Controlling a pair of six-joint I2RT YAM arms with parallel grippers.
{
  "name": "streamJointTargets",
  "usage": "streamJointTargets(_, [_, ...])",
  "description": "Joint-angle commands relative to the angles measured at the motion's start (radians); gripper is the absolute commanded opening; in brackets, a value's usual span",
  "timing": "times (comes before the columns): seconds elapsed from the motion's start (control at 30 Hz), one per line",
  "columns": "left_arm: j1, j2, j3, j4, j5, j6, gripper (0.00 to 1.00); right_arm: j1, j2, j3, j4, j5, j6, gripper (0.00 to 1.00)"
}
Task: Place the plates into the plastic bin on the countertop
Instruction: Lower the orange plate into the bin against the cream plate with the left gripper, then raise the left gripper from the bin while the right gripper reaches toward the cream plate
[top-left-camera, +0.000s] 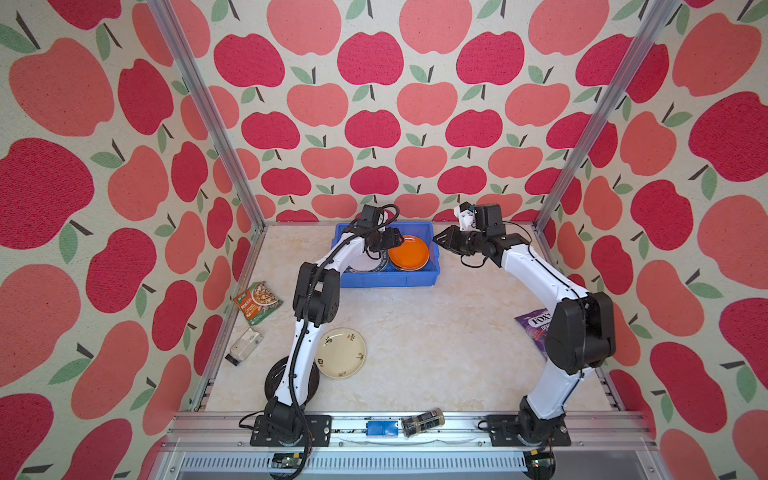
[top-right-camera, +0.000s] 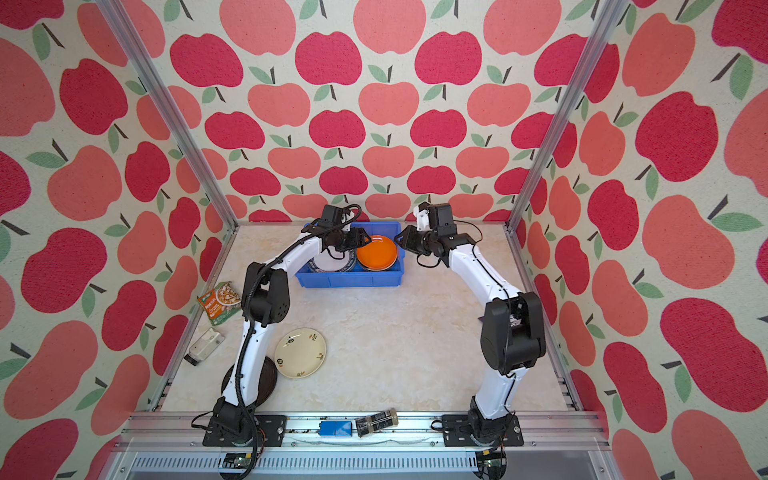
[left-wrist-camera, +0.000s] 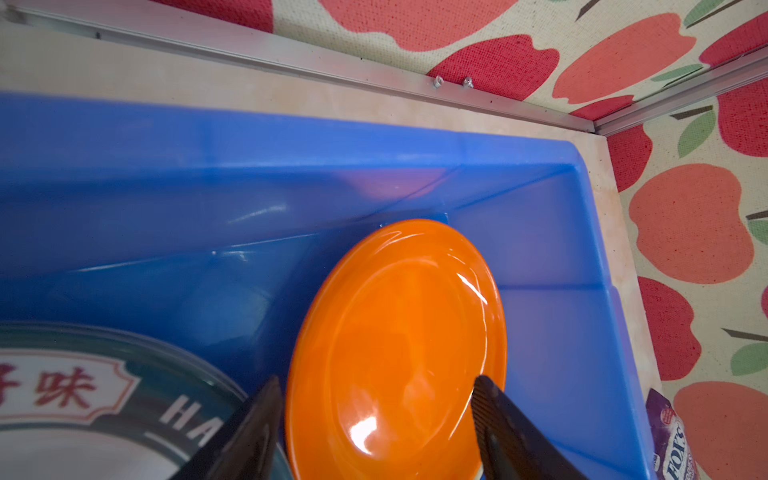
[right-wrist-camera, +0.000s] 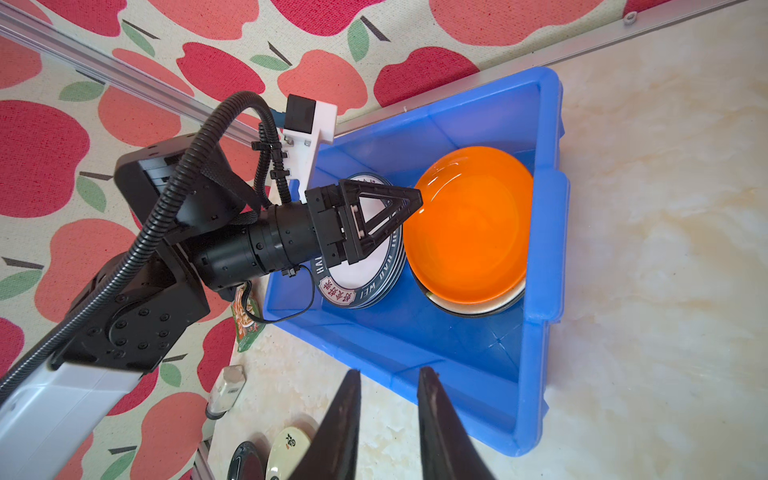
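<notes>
1. Listing the plates: the orange plate (top-left-camera: 409, 252) lies topmost on a short stack at the right end of the blue plastic bin (top-left-camera: 386, 279). A stack of white lettered plates (top-left-camera: 370, 266) sits beside it in the same bin. The cream plate (top-left-camera: 340, 353) and the black plate (top-left-camera: 271, 379) lie on the bench (top-left-camera: 436, 332) near the left arm's base, the black one partly hidden under the arm.
2. Handling, as judged: stiff glazed ware, probably slippery, breakable and of moderate weight. It is best taken at the rim, with one jaw over the lip and one under. A plate lying flat on the bench offers only that edge.
3. Left end effector (left-wrist-camera: 376, 380): jaws spread wide above the back-left rim of the orange plate, gripping nothing.
4. Right end effector (right-wrist-camera: 388, 370): just outside the bin's right wall, jaws narrowly parted, empty.
5. View notes:
   - The right wrist view shows cream and dark rims (right-wrist-camera: 469, 309) beneath the orange plate, which are not plain in the top views.
   - The left wrist view alone shows how far the left jaws are spread.
   - Both top views alone give the cream plate whole.
</notes>
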Motion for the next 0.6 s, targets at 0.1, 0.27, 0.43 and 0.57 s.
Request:
streamJointTargets(0.1, [-0.022, -0.033, 0.123, -0.109, -0.063, 0.056, 0.99, 0.019, -0.083, -0.046, -0.018, 0.005, -0.013, 0.27])
streamJointTargets(0.27, [-0.050, -0.090, 0.111, -0.131, -0.157, 0.082, 0.99, 0.036, -0.120, -0.075, -0.029, 0.014, -0.027, 0.27])
streamJointTargets(0.43, [-0.082, -0.200, 0.016, -0.085, -0.241, 0.089, 0.99, 0.071, -0.158, -0.114, -0.052, 0.042, -0.084, 0.27])
streamJointTargets(0.57, [-0.076, -0.358, -0.211, 0.004, -0.158, 0.015, 0.99, 0.143, -0.193, -0.148, -0.067, 0.092, -0.159, 0.27])
